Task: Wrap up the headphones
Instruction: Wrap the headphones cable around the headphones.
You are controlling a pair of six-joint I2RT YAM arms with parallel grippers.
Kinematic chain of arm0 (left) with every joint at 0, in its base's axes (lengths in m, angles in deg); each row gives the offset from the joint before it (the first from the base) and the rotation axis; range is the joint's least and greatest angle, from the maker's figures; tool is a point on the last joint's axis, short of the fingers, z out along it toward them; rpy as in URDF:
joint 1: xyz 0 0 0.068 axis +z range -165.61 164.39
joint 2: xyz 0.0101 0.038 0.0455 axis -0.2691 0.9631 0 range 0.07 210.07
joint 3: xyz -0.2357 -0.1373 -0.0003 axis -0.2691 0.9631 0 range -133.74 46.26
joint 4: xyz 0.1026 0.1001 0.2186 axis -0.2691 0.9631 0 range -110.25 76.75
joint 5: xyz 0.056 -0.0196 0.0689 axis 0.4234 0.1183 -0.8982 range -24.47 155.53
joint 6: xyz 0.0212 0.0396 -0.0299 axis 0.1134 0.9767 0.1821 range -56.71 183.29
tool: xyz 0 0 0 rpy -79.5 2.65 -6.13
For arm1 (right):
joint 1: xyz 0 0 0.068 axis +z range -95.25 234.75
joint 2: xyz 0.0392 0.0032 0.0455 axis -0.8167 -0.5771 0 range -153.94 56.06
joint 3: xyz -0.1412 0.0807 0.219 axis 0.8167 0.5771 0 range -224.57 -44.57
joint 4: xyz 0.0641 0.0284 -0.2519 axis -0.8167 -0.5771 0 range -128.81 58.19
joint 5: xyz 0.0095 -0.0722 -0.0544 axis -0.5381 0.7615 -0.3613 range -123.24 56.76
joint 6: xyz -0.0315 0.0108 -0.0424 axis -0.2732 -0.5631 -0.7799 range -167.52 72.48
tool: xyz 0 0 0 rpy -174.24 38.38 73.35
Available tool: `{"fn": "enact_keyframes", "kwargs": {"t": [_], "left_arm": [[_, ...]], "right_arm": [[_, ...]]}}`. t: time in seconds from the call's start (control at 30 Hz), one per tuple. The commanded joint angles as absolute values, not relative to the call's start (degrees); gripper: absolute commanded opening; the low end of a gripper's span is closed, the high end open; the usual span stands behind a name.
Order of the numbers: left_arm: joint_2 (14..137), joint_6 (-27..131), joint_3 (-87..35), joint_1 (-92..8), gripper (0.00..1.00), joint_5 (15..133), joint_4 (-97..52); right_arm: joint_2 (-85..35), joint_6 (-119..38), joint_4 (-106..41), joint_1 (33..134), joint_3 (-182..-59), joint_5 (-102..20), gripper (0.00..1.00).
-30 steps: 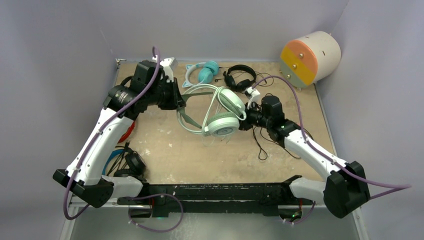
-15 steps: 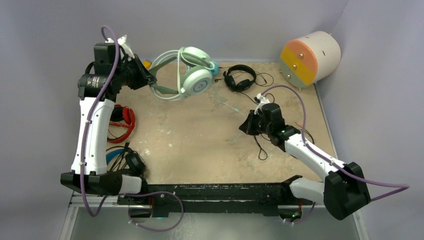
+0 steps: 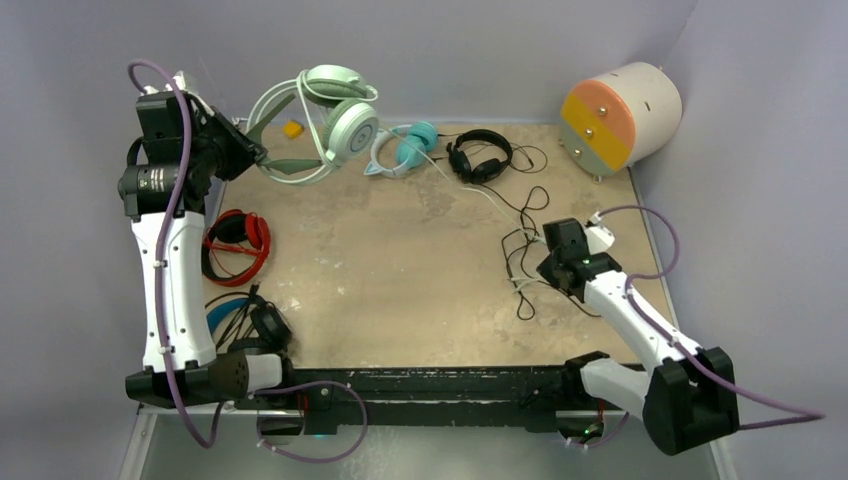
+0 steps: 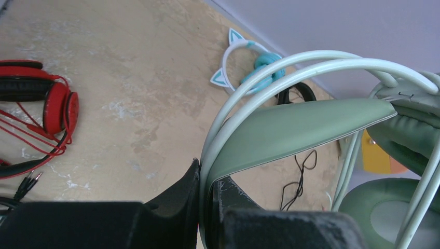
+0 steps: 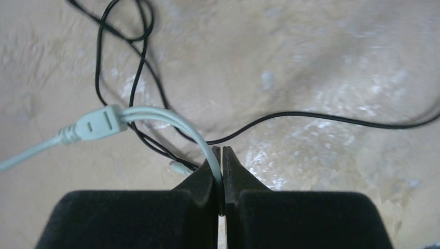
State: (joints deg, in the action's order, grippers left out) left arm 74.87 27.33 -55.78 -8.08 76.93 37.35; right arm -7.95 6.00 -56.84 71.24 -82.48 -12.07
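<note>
While the left gripper (image 4: 206, 179) clamps the mint headset (image 3: 340, 122) aloft by its band, we see the right gripper (image 5: 221, 155), jaws pinching that headset's pale cable (image 5: 150, 115).

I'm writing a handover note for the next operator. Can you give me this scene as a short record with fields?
left gripper: shut on the band of the mint-green headphones, held up over the far-left corner
right gripper: shut on the pale cable, low over the table on the right
cable path: from the far side of the table to the right gripper
cable state: partly wound
lying on table: red pair, teal cat-eared pair, small black pair, black-and-blue pair
</note>
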Motion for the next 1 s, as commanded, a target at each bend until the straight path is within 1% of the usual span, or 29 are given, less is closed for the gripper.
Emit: {"fn": "enact_keyframes", "kwargs": {"t": [0.0,0.03,0.07,0.1,0.13,0.17,0.23,0.27,0.3,0.33,0.43,0.5,0.57,0.63,0.73,0.97], "left_arm": [[70.94,21.27,-55.72,-5.84,0.00,72.53,31.16],[70.75,21.33,-55.51,-5.70,0.00,72.91,30.94],[70.74,21.58,-55.26,-5.68,0.00,74.22,30.53],[70.85,21.70,-55.01,-5.68,0.00,75.73,30.21],[70.97,21.72,-54.66,-5.68,0.00,77.45,29.93],[71.10,21.98,-54.30,-5.68,0.00,79.18,29.60],[71.62,22.65,-53.71,-5.68,0.00,82.57,29.35],[71.78,22.60,-53.21,-5.68,0.00,84.28,29.26],[71.80,22.64,-52.58,-5.71,0.00,85.92,28.90],[71.83,22.64,-51.63,-5.71,0.00,87.33,28.54],[71.70,22.72,-50.24,-6.41,0.00,89.95,27.77],[71.83,23.13,-50.30,-7.63,0.00,90.18,27.88],[72.01,23.74,-50.84,-9.36,0.00,89.34,28.40],[72.45,24.03,-51.55,-11.37,0.00,88.34,29.13],[73.15,24.18,-52.70,-13.87,0.00,87.76,29.76],[75.04,23.87,-59.30,-15.17,0.00,89.37,32.19]], "right_arm": [[-3.41,18.35,-66.55,69.49,-83.22,0.89,0.00],[-2.62,16.01,-64.96,69.44,-83.02,0.30,0.00],[-2.04,13.30,-63.50,69.48,-83.21,-0.70,0.10],[-1.58,10.94,-62.38,69.44,-83.77,-1.93,0.30],[-0.98,4.85,-59.42,69.48,-84.33,-4.96,0.51],[-0.13,-4.50,-54.08,69.52,-84.53,-10.16,0.65],[2.32,-17.67,-45.31,69.57,-83.99,-26.16,0.80],[3.56,-22.01,-40.97,69.59,-83.62,-33.69,0.85],[4.52,-25.81,-37.29,69.56,-83.26,-42.13,0.96],[4.54,-26.94,-34.43,69.54,-83.34,-48.12,0.98],[0.87,-27.98,-27.33,69.61,-85.94,-62.51,0.99],[-2.77,-28.54,-25.42,70.67,-88.85,-67.11,0.99],[-6.07,-30.50,-24.62,73.03,-91.97,-67.71,0.99],[-8.68,-32.75,-23.23,76.21,-94.38,-65.61,0.99],[-13.30,-33.89,-18.24,79.72,-97.06,-65.87,0.99],[-23.35,-29.26,-1.53,81.51,-99.92,-70.82,0.99]]}}
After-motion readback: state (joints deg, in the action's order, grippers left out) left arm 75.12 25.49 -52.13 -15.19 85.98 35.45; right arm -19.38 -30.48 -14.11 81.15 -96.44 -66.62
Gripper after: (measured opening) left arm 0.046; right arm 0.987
